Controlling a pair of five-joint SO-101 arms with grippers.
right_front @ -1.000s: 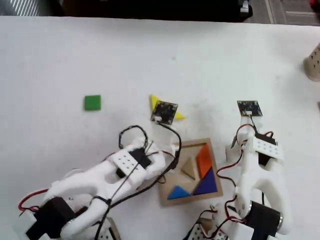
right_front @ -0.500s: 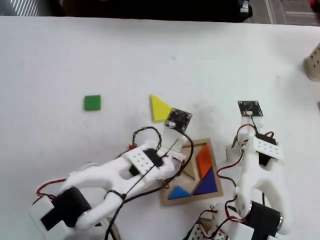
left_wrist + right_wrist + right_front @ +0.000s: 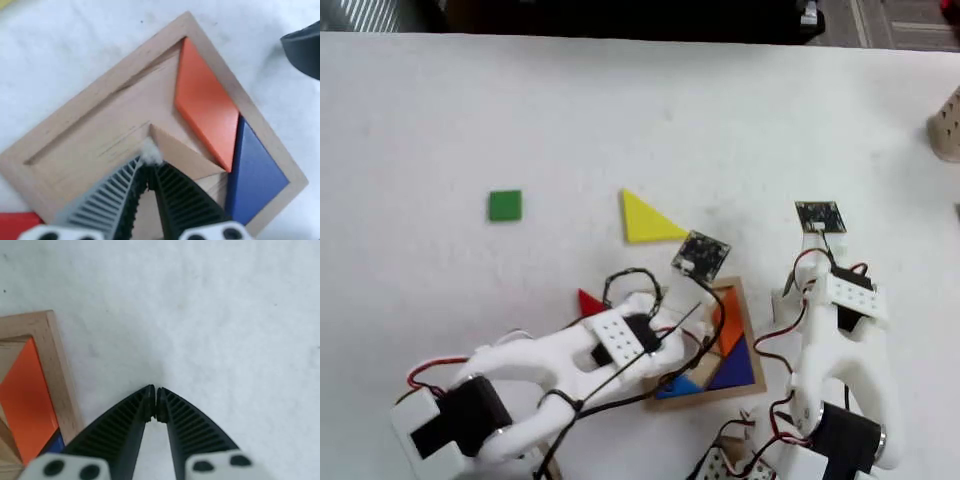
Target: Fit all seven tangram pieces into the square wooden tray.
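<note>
The square wooden tray [image 3: 753, 342] lies between the two arms. It holds an orange parallelogram [image 3: 206, 104], a dark blue triangle [image 3: 254, 172], a plain wooden triangle [image 3: 182, 156] and a light blue triangle [image 3: 676, 385]. My left gripper [image 3: 147, 169] is shut and empty, its tips just over the wooden triangle. A yellow triangle [image 3: 646, 218], a green square [image 3: 505, 205] and a red triangle [image 3: 588, 301] lie loose on the table. To the right of the tray rim [image 3: 59, 362], my right gripper [image 3: 153, 406] hangs shut and empty over bare table.
The left arm [image 3: 610, 350] stretches across the tray's left side and covers part of it. A beige object [image 3: 947, 125] stands at the table's far right edge. Open white table spreads behind the loose pieces.
The left arm has swung right, from above the yellow triangle to above the tray. The yellow triangle is now uncovered, the red one only partly. The right arm has kept still.
</note>
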